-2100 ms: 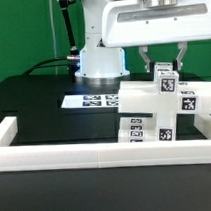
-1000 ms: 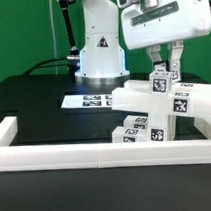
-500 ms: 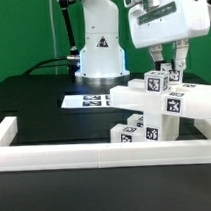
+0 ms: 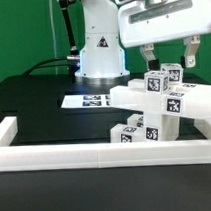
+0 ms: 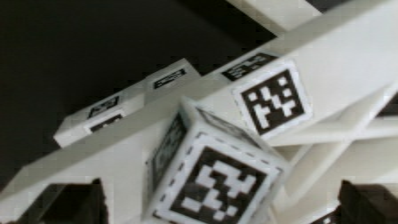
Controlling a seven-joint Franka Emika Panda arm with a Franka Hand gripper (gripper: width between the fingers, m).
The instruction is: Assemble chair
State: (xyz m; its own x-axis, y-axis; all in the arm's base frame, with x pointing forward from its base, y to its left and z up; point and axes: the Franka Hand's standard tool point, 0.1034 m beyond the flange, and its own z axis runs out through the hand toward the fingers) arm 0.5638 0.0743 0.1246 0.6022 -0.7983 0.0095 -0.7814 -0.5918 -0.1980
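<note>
The gripper [image 4: 170, 56] had just spread wide, releasing the tagged white post [image 4: 172, 74] at twelve o'clock atop the matte white blocky plastic chair [image 4: 152, 113]; that part seemed placed.

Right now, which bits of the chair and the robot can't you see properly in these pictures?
- Exterior view: the chair's far right side is cut off by the picture's right edge.
- Exterior view: its lowest pieces sit behind the white border frame.
- Exterior view: the arm above the hand is cut off by the top edge.
- Wrist view: too close and blurry; which chair part is which cannot be told.
</note>
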